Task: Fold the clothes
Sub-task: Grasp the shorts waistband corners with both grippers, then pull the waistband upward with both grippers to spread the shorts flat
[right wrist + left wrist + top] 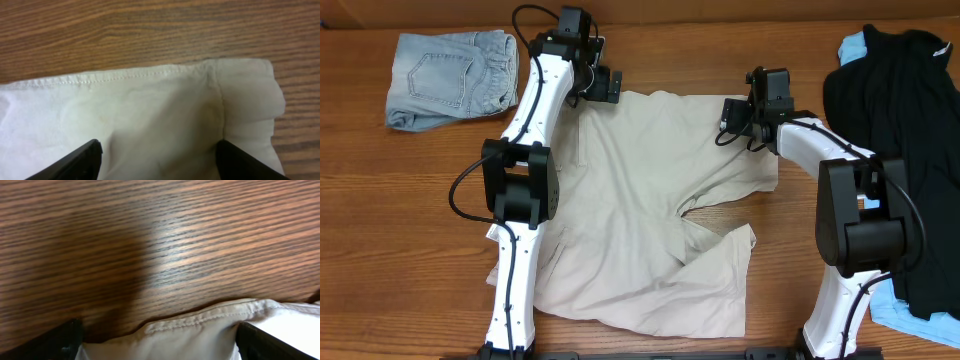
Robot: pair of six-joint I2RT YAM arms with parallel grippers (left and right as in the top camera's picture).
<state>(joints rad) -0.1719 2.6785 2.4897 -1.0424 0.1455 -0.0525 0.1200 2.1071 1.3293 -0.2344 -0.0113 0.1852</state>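
The beige khaki shorts (pixel 650 200) lie spread flat in the middle of the wooden table (pixel 700 50). My left gripper (pixel 607 92) is at their far left corner. In the left wrist view its fingers (pixel 157 342) stand wide apart with the stitched hem (pixel 200 322) between them. My right gripper (pixel 735 120) is at the far right corner. In the right wrist view its fingers (pixel 157 160) are also wide apart over the cloth (pixel 150 105). Neither gripper is closed on the fabric.
Light-blue denim shorts (pixel 450 80) lie folded at the far left. A black garment (pixel 900 130) lies piled over pale-blue cloth (pixel 855 45) along the right edge, beside the right arm. The near leg of the khaki shorts is wrinkled.
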